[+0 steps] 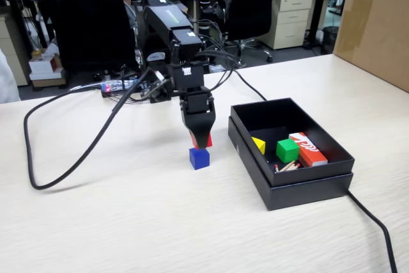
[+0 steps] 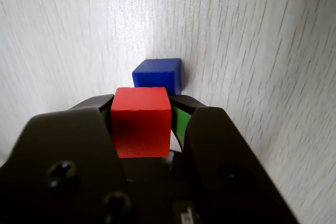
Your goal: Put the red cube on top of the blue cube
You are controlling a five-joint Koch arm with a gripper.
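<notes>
1. Red cube (image 2: pixel 140 121) sits pinched between the two jaws of the gripper (image 2: pixel 142 109), which are closed on its sides, as the wrist view shows.
2. Blue cube (image 1: pixel 199 158) stands alone on the pale wood-grain table (image 1: pixel 128 222), just below the held cube and left of the black box (image 1: pixel 291 187) in the fixed view.
3. Judged from both views, the carry is done and the placing step is in hand: the red cube hangs close above the blue one, whether touching cannot be told.
4. Next move likely calls for squaring the red cube over the blue top face, a short descent, then spreading the jaws without nudging the stack.
5. White lettering on the red-orange carton (image 1: pixel 308 149) in the box is too small to read; the arm's green marking likewise.
</notes>
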